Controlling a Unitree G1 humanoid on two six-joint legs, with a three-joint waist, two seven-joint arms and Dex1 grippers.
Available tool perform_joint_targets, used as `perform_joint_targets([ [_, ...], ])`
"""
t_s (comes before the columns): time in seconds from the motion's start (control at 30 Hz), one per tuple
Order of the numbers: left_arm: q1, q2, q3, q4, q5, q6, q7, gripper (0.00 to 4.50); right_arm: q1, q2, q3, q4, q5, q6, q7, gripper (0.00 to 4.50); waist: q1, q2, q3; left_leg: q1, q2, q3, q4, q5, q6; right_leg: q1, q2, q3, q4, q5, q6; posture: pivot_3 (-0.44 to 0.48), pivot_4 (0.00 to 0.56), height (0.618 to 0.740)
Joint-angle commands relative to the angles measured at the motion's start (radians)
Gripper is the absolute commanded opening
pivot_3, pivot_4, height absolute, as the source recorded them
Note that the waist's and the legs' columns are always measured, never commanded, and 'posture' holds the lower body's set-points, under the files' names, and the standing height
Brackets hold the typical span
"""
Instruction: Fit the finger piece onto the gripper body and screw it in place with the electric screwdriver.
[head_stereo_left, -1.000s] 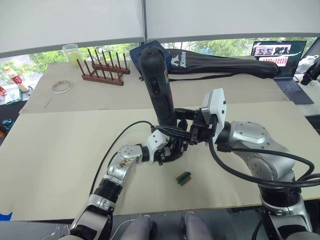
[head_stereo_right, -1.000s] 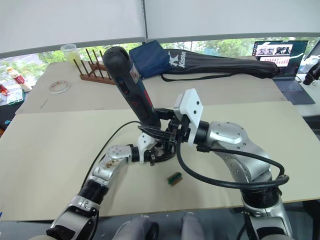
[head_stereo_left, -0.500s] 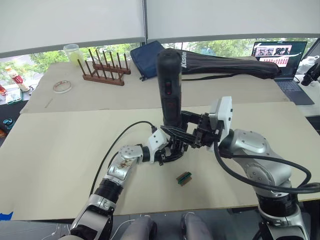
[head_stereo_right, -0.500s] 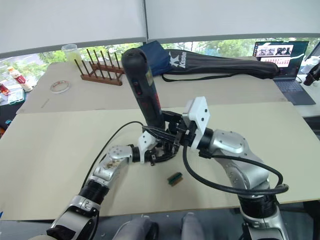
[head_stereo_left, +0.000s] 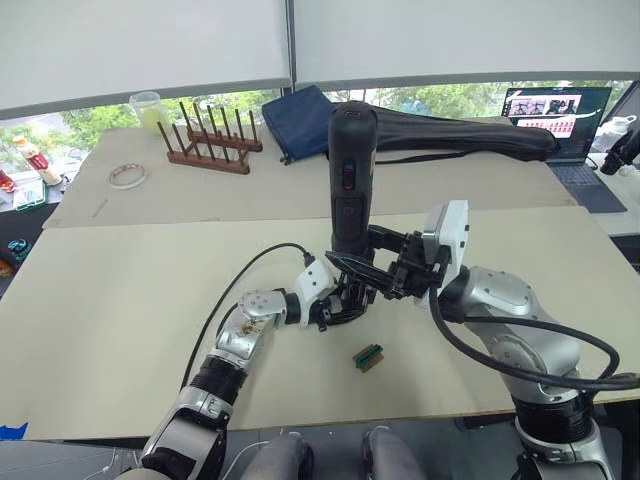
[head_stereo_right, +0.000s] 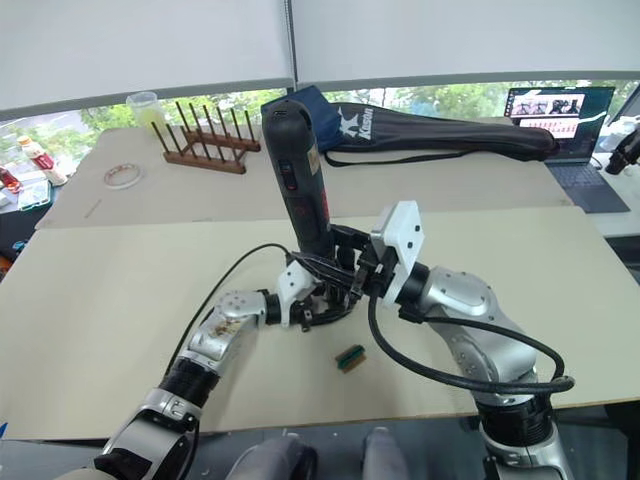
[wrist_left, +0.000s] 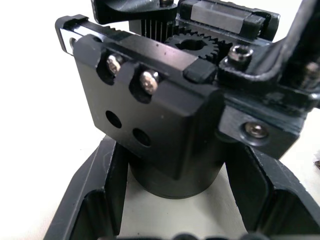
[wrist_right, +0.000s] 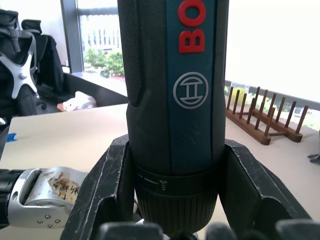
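Room: window-side bench space — blinds above, greenery outside, a laptop open at the far right, a long black bag and a navy pouch lying across the back.
Worktop: pale beige worktop; a wooden peg rack, a tape ring and a yellowish cup sit well back on the left, and a tiny green block lies near the front edge, apart from both arms.
Change: a second ago the electric screwdriver leaned markedly to the left; now it stands close to upright, its lower end over the gripper body.
Meaning: likely the bit is being lined up on a screw — the driving step, I judge, is just beginning, not finished.
Right pincer: clamped round the screwdriver's lower barrel, a finger on either side.
Left pincer: fingers on both sides of the gripper body's round base, holding it near mid-worktop.
Screws: two screw heads show in recesses on the body's top face; how far in they sit, I cannot tell.
Finger piece: cannot be picked out separately amid the black parts.
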Motion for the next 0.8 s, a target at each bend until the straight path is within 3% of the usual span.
perform_joint_targets([
  [0.03,-0.011,0.005,-0.001,-0.022,-0.009,-0.007,-0.018,2.31,0.038,-0.009,0.013,0.071,-0.033,0.021,-0.007,1.94,0.000,0.000,-0.001,0.000,0.000,0.000,0.000,0.000,0.000,0.000,0.000,0.000,0.000,0.000,0.000,0.000,0.150,0.740],
  [0.8,0.000,0.016,0.000,-0.049,-0.016,0.006,-0.011,2.31,0.055,-0.050,0.073,0.129,-0.092,-0.046,0.020,1.94,-0.001,-0.002,-0.007,0.003,0.001,0.000,-0.005,0.000,0.000,0.001,0.001,0.001,-0.002,0.000,0.000,0.000,0.150,0.740],
])
